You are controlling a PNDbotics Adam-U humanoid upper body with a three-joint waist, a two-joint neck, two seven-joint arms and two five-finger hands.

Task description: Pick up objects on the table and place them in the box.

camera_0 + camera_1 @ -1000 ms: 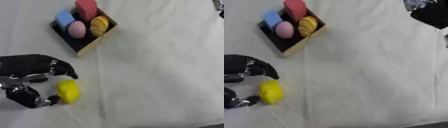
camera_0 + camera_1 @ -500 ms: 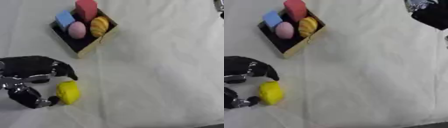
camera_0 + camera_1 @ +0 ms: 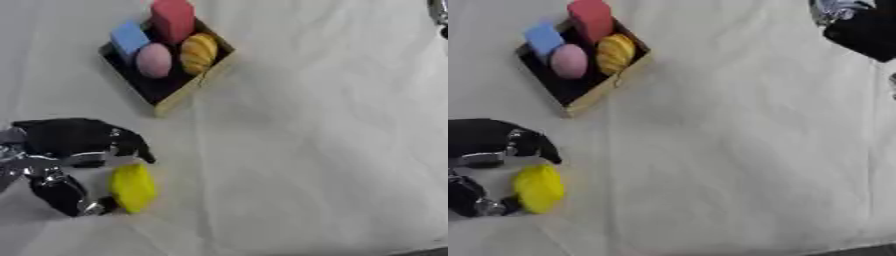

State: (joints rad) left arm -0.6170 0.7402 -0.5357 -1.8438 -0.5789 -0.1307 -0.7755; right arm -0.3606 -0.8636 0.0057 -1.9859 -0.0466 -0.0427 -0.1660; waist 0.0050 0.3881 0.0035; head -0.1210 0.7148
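Observation:
A yellow block (image 3: 133, 188) lies on the white cloth at the lower left. My left hand (image 3: 70, 150) is open round it, fingers (image 3: 136, 148) reaching past its upper side and the thumb (image 3: 74, 202) touching its lower left side. The open wooden box (image 3: 188, 92) with a dark inside stands at the upper left. It holds a red block (image 3: 173, 19), a blue block (image 3: 129, 37), a pink egg shape (image 3: 154, 60) and an orange-yellow ribbed piece (image 3: 199, 52). My right hand (image 3: 861, 26) shows only in part at the upper right corner.
A white wrinkled cloth (image 3: 332, 150) covers the table from the box across to the right edge. A dark strip shows at the bottom right corner (image 3: 868, 250), where the table ends.

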